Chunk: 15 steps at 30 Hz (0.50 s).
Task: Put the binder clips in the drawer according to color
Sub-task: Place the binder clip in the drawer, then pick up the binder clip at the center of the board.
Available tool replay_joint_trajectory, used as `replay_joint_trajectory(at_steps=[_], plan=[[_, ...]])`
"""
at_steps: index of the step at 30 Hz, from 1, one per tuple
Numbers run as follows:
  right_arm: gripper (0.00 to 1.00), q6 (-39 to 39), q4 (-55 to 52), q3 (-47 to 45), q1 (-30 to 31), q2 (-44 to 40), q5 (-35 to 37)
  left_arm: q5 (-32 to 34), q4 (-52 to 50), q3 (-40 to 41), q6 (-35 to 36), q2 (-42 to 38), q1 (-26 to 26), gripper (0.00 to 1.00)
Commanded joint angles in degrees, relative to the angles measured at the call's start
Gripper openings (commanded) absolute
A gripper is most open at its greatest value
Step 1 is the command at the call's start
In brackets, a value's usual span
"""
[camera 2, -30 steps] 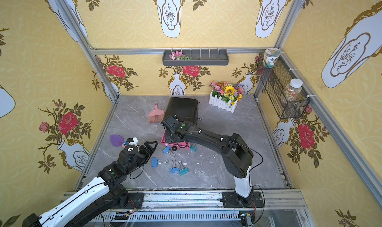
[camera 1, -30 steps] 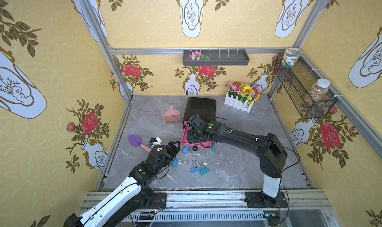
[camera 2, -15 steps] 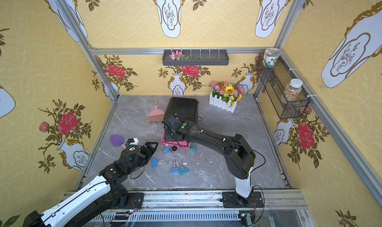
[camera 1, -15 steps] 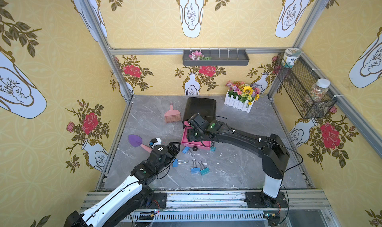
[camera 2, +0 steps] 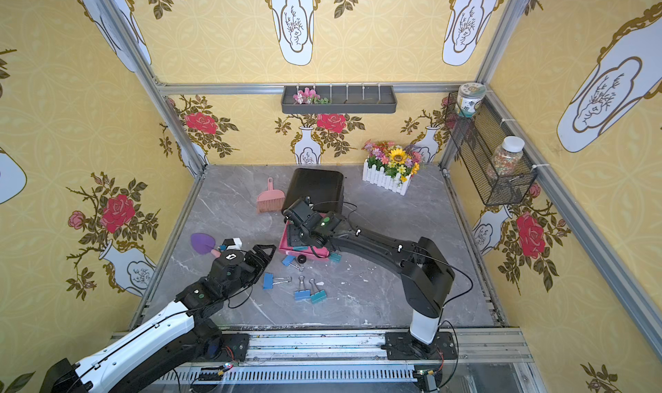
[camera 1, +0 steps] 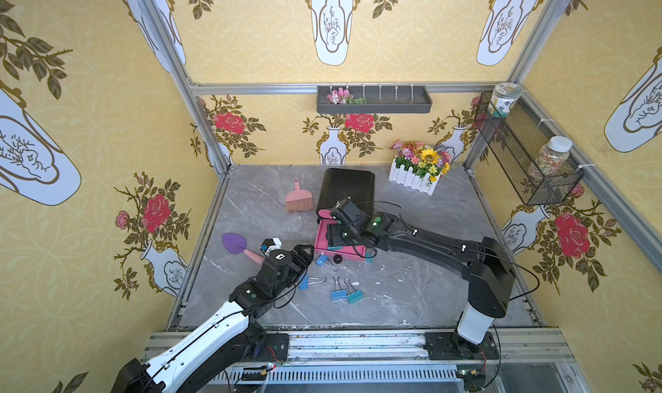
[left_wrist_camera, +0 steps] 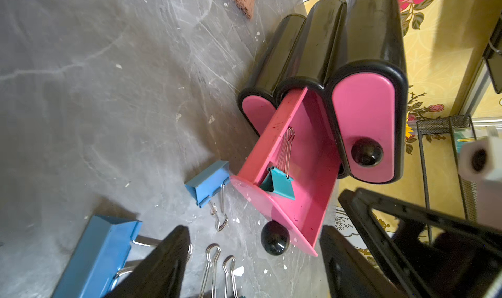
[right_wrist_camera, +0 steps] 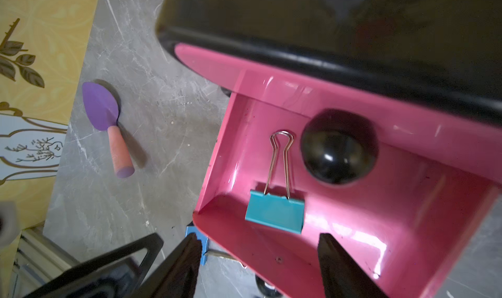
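The left gripper [left_wrist_camera: 254, 230] is hovering low over the grey table [camera 1: 412, 283], its jaws spread wide with nothing between them. Just beside it a blue binder clip [camera 1: 304, 282] is lying flat, its folded metal body trailing two silver wire loop handles. A second blue clip [camera 1: 321, 260] is resting nearer the drawer front. A third blue clip [camera 1: 337, 295] is sitting right beside a teal clip [camera 1: 355, 296], their handles both pointing toward the drawer.

The black cabinet [camera 1: 345, 189] is housing three pink drawers. The middle drawer [left_wrist_camera: 309, 160] is standing pulled out, and a stored teal clip [right_wrist_camera: 274, 215] is lying alone inside it against the front wall, handles pointing back toward the cabinet. The right gripper [right_wrist_camera: 258, 256] is hanging above that drawer, jaws apart and gripping nothing.

Right of the drawer front, what looks like a third teal clip [camera 1: 369, 259] is peeking out beneath the arm's cable. That is making three blue and three teal, six clips showing.
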<state>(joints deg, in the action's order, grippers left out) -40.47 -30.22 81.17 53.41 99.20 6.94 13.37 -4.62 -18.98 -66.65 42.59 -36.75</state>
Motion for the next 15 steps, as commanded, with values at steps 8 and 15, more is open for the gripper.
replay_joint_trajectory(at_steps=[8, 15], plan=[[0.72, -0.4, -3.3, -16.7, 11.1, -13.6, 6.7, -3.0, 4.6, 0.5, 0.4, 3.2, 1.8, 0.81], [0.79, -8.8, -3.0, -26.3, 20.9, -13.0, 11.7, -3.7, 5.2, 0.3, 0.3, 3.3, 2.7, 0.81]])
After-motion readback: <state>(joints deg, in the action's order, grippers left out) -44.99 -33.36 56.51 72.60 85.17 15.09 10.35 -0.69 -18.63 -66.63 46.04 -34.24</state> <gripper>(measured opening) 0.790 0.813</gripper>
